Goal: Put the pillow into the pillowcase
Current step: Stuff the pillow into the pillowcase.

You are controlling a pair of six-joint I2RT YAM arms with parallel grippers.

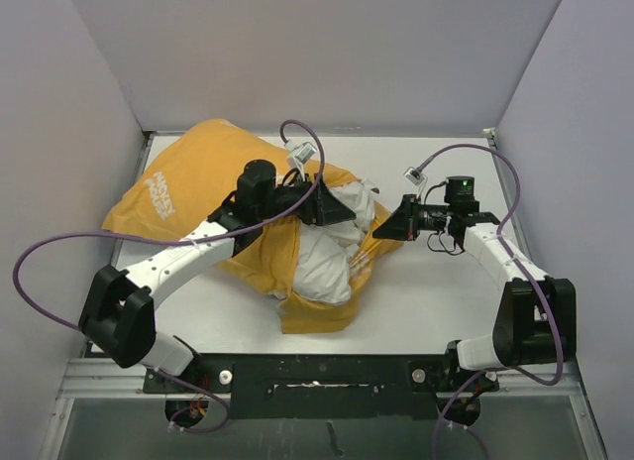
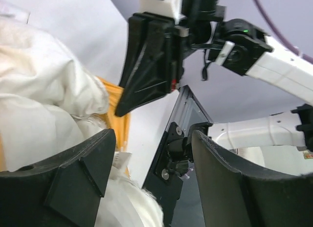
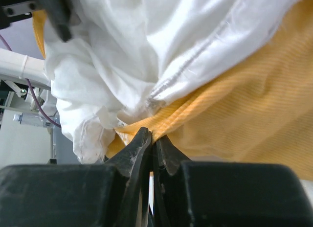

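The pillow (image 1: 322,260) lies on the white table (image 1: 436,311), left of the middle, partly inside the yellow case (image 1: 188,197). The case is the biggest thing here, and it shows its yellow side. Most of it is puffed up toward the far left. The pillow's white end bulges out of the case mouth, toward the near right. I think about half is in, but the cloth hides how much.

The pillow looks soft, light and squishy. It will likely fold and bunch up, not slide like a box. It is best to push on its fat middle. The case looks thin and floppy, so it is best held by the hem at its mouth.

The left claw (image 2: 152,139) is over the pillow's bare end, spread wide, with nothing in it. The right claw (image 3: 151,138) is pinched tight on the yellow hem of the case, just beside the pillow.

The table has bare room on the right and the near side. Grey walls (image 1: 59,133) stand on three sides. The case reaches the left edge, by the wall, so there is little room there.
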